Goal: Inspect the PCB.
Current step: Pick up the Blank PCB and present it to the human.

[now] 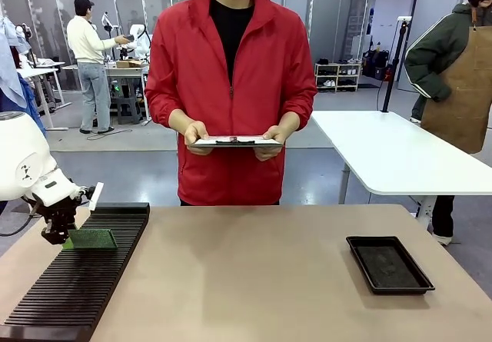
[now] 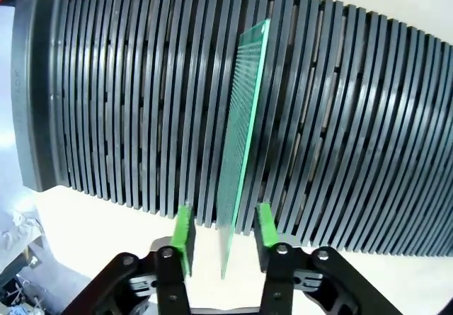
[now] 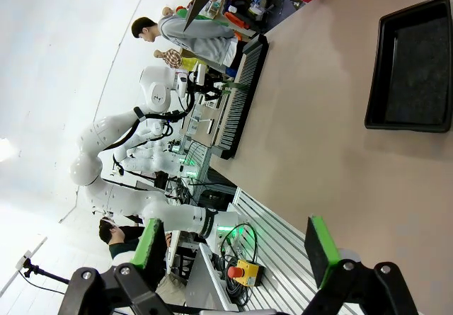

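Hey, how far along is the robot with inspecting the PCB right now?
Done: the left gripper is at the slotted rack, pads either side of the PCB. In hand: the grasp; the pads look clear of the board, so it is not held yet. Left: close, lift, and probably show it to the person holding the clipboard. The right gripper hangs open, empty.
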### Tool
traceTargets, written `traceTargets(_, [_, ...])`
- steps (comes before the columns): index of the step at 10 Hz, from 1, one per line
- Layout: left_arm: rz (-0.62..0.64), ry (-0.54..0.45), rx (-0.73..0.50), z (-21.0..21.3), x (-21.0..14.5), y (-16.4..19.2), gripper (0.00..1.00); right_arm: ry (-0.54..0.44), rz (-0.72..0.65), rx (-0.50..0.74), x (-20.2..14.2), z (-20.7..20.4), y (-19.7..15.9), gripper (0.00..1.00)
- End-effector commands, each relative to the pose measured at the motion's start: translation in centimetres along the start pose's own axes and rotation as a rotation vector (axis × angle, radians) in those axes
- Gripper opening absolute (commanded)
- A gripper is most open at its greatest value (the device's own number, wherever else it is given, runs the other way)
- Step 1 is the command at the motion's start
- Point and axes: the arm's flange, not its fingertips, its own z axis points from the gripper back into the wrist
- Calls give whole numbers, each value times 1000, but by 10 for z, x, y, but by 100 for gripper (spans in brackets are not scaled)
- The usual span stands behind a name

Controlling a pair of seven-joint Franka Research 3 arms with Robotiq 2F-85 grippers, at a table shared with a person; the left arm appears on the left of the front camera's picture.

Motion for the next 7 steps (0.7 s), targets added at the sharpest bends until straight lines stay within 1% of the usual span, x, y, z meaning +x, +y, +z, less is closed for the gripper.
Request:
traceTargets(1, [-31, -6, -10, 3, 1, 3, 5, -5, 5, 11, 0, 1, 2, 100])
traceTargets(2, [-35, 6, -15, 2, 1, 3, 0, -5, 5, 11, 0, 1, 2, 100])
traceTargets(7, [-42, 35, -25, 4, 0, 3, 0, -5, 5, 11, 0, 1, 2, 100])
